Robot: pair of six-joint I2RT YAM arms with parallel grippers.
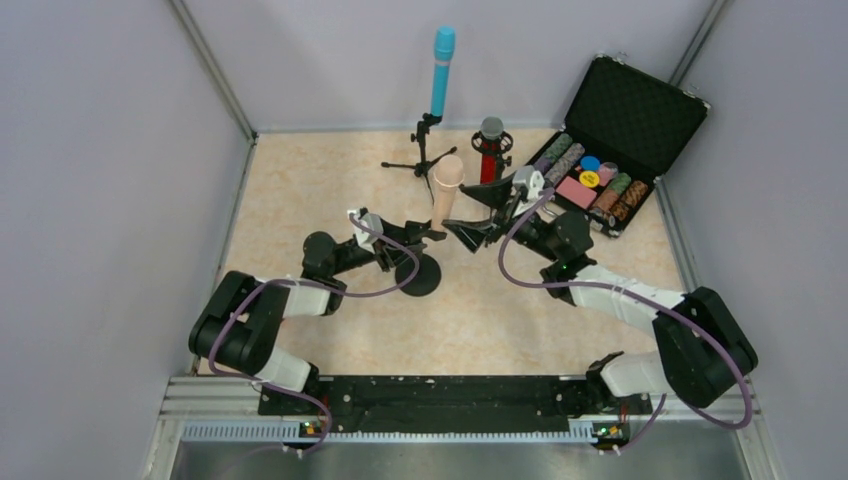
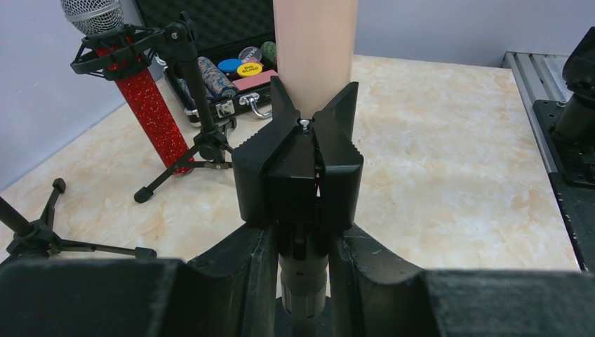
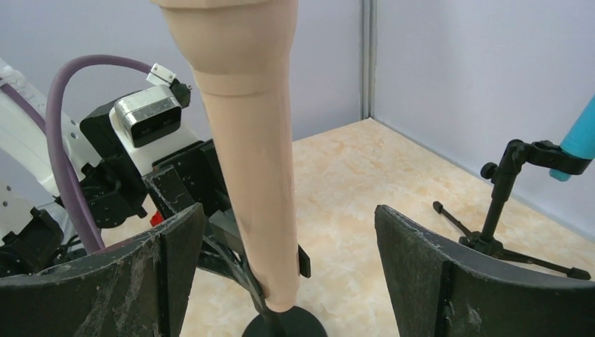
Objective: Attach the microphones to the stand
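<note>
A pale peach microphone [image 1: 447, 188] [image 2: 316, 49] [image 3: 251, 154] stands upright in the black clip [image 2: 298, 175] of a round-based stand [image 1: 417, 274] [image 3: 284, 324]. My left gripper [image 1: 424, 238] [image 2: 303, 281] is shut on that stand's post just below the clip. My right gripper [image 1: 482, 216] [image 3: 291, 232] is open, its fingers on either side of the peach microphone without touching it. The teal-blue microphone [image 1: 441, 68] [image 3: 579, 137] sits on a tripod stand [image 1: 423, 150] [image 3: 497, 210]. The glittery red microphone [image 1: 490, 152] [image 2: 144, 105] stands in a shock mount on another tripod.
An open black case [image 1: 610, 140] [image 2: 231, 70] with poker chips lies at the back right. Tripod legs [image 2: 42, 239] spread over the marble-look table near the back middle. Grey walls close in the table on three sides.
</note>
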